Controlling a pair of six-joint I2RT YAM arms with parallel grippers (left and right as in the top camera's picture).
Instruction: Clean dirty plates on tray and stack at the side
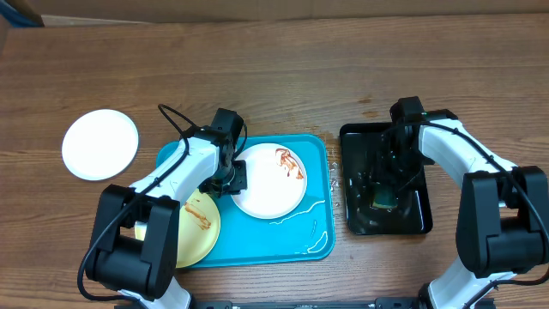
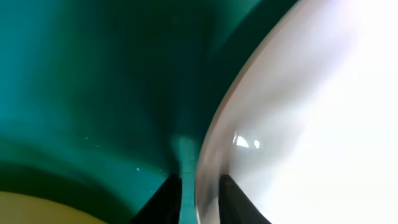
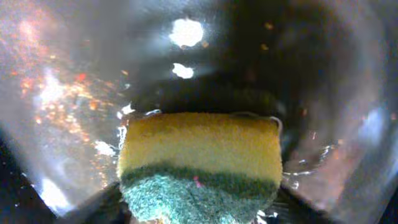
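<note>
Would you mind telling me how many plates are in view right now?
3. One clean white plate on the table left of the tray; one sauce-smeared white plate on the tray; one yellow-green plate at the tray's near-left corner, partly under the left arm.

You have a bright turquoise tray (image 1: pixel 317 240) on a brown wood-grain table (image 1: pixel 274 69). The stained white plate (image 1: pixel 262 193) shows a brown-red smear at its two o'clock. The pale yellow-green plate (image 1: pixel 204 245) has brown streaks. At nine o'clock sits a clean white plate (image 1: pixel 100 144). At three o'clock are a glossy black tray (image 1: pixel 352 142) and a yellow sponge (image 3: pixel 199 146) with a dark green layer.
</note>
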